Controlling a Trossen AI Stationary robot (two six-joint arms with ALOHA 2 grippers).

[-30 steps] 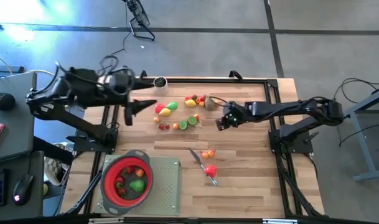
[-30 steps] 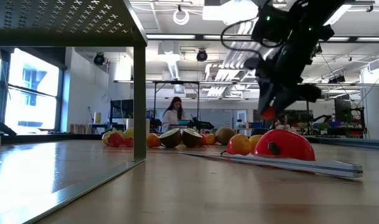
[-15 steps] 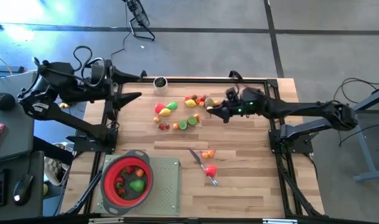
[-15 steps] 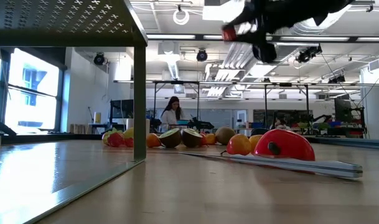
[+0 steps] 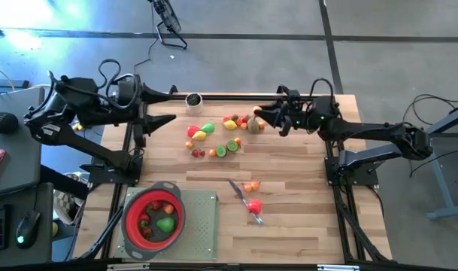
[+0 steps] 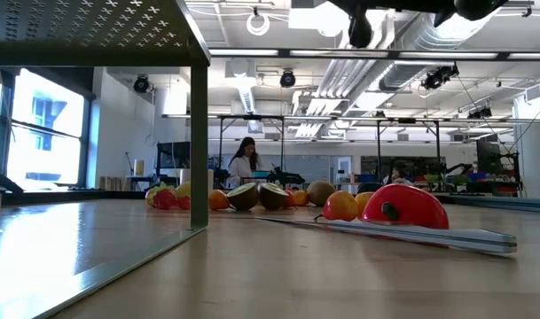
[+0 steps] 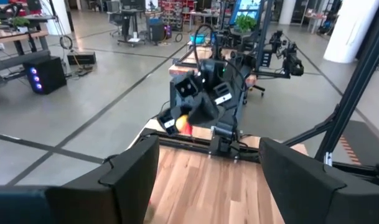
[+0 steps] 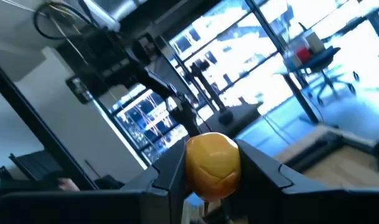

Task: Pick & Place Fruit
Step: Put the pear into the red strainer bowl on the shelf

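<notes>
While left end effector [image 5: 168, 119] gapes empty, right end effector [image 5: 260, 114] clamps yellow-orange fruit [image 8: 213, 163] aloft.

My wooden table [image 5: 289, 226] carries loose fruit [image 5: 217, 135] near the far edge, a grey knife [image 5: 241, 193], a green mat [image 5: 202, 226] under the red strainer [image 5: 153, 218].

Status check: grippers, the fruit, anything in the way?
Right gripper shut on a yellow-orange fruit, raised above the table's far edge. Left gripper open, empty. Red strainer holds some fruit. Nothing blocking.
</notes>
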